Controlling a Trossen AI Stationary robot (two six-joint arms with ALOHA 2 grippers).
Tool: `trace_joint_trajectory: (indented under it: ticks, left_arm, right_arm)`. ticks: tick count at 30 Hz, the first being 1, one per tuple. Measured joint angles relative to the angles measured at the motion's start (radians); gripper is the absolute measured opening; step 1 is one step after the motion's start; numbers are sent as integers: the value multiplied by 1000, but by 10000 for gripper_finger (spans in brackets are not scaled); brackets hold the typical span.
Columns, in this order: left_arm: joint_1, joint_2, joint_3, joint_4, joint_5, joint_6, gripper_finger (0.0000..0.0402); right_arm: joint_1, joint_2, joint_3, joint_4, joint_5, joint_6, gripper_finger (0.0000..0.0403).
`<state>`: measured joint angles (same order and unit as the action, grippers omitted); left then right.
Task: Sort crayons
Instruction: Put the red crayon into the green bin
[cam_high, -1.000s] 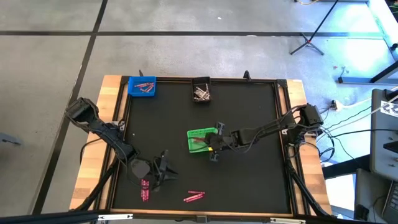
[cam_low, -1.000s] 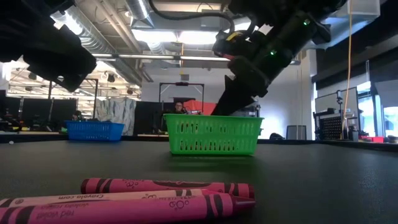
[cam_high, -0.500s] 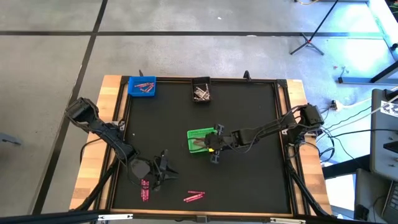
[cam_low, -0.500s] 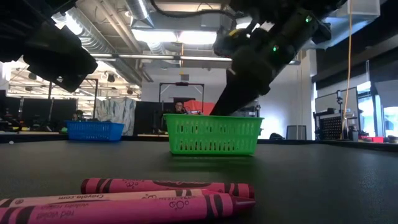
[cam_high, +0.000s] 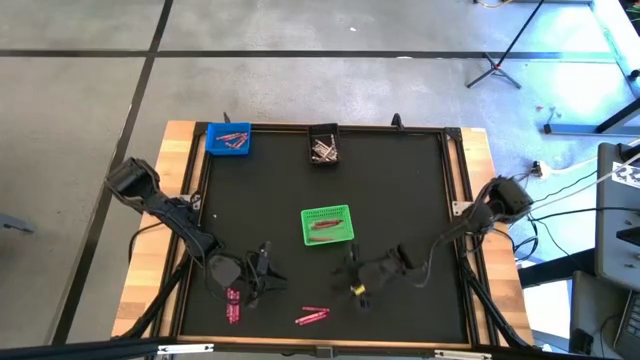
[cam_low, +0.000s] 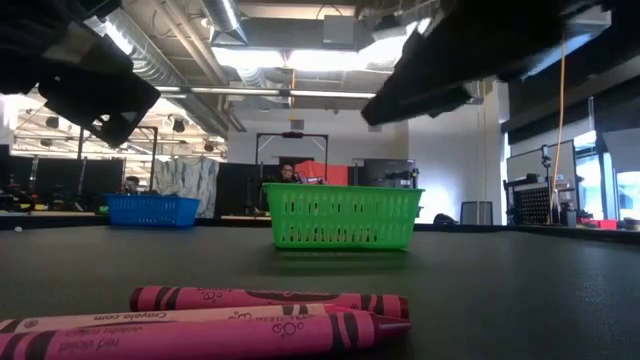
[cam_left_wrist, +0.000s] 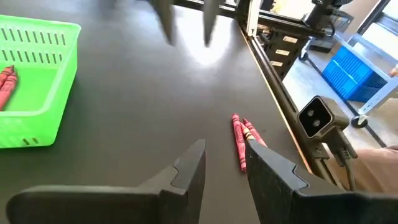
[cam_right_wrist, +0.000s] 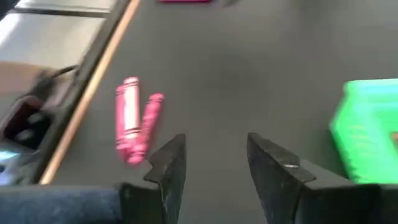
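On the black matte surface (cam_high: 400, 190), the right claw (cam_high: 357, 292) hangs low over the mat near the front edge, between the square green plastic basket (cam_high: 327, 225) at the middle and the loose crayons nearer the front; its two dark fingers (cam_right_wrist: 169, 163) stand apart with nothing between them, and its wrist view looks past them at a small group of three pink-magenta crayons (cam_right_wrist: 137, 121) lying side by side on the mat close to the wooden border. The left claw (cam_high: 258, 280) waits near the front-left part of the surface, its fingers (cam_left_wrist: 186, 171) likewise spread and empty, with the same three red-pink crayons (cam_left_wrist: 242, 137) lying just ahead of them. From above, one cluster of pink crayons (cam_high: 233, 305) lies at the front-left beside the left claw, and a second cluster (cam_high: 312, 317) lies near the middle of the front edge. The green basket holds a few reddish crayons (cam_left_wrist: 6, 84). A square blue plastic bin (cam_high: 228, 139) with pink sticks inside sits at the back-left corner, and a small black bin (cam_high: 323, 147) holding pale sticks sits at the back edge near its middle.
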<state>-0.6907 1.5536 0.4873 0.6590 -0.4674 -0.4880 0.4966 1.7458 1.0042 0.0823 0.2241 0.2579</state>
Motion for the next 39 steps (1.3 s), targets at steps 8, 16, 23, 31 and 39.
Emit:
trace_joint_trajectory:
  ticks: [8,16,23,31,39]
  left_arm:
    - [-13,108,1,163,25,-1,105]
    - [-26,224,13,294,28,-4,105]
    - [-26,358,130,297,36,57,105]
    - [-14,470,234,292,47,106,105]
    - [10,512,243,283,85,95,105]
  right_arm:
    - [113,147,0,290,0,2,168]
    - [125,257,0,438,35,6,168]
    - [125,325,24,444,12,-2,168]
    - [125,348,25,429,31,-3,168]
    - [125,348,25,413,45,-2,168]
